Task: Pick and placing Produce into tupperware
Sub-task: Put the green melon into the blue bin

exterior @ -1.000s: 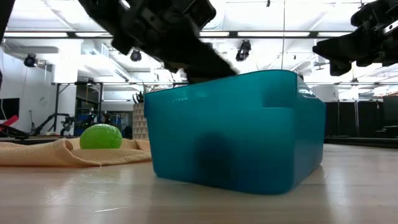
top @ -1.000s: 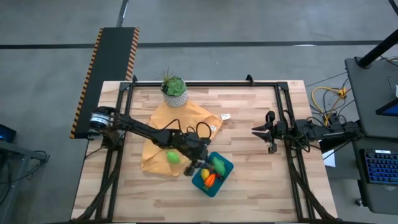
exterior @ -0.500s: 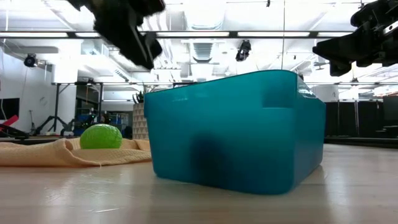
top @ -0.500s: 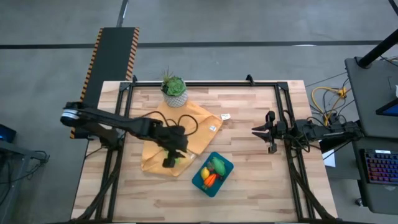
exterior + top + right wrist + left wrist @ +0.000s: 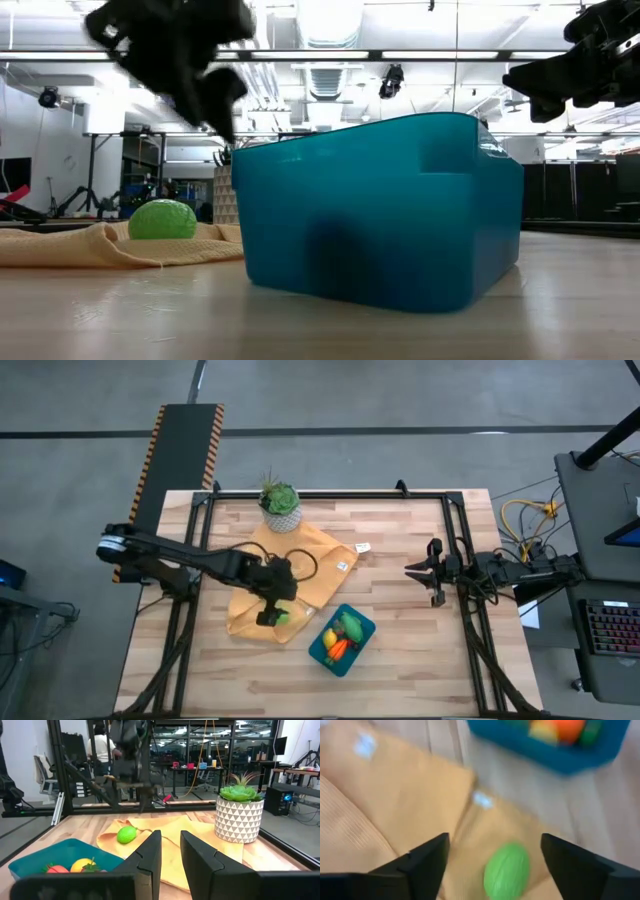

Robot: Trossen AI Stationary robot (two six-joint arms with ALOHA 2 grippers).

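**Now over the cloth: left gripper spread above the green piece**

Above the mustard-yellow cloth (image 5: 285, 575), the left gripper (image 5: 270, 615) hangs with its fingers (image 5: 427, 857) spread wide and nothing between them. Its wrist view shows the green oval piece (image 5: 506, 870) lying on the cloth between the fingers, long axis running roughly away from the camera; from overhead the arm nearly hides it. The low view shows that piece (image 5: 162, 219) apart from the tupperware (image 5: 380, 215). Beside the cloth, the tupperware (image 5: 343, 639) holds an orange carrot (image 5: 338, 650), a yellow piece (image 5: 329, 639) and a green piece (image 5: 352, 626). Far across the table, the right gripper (image 5: 432, 572) waits, fingers (image 5: 200, 857) nearly together, empty.
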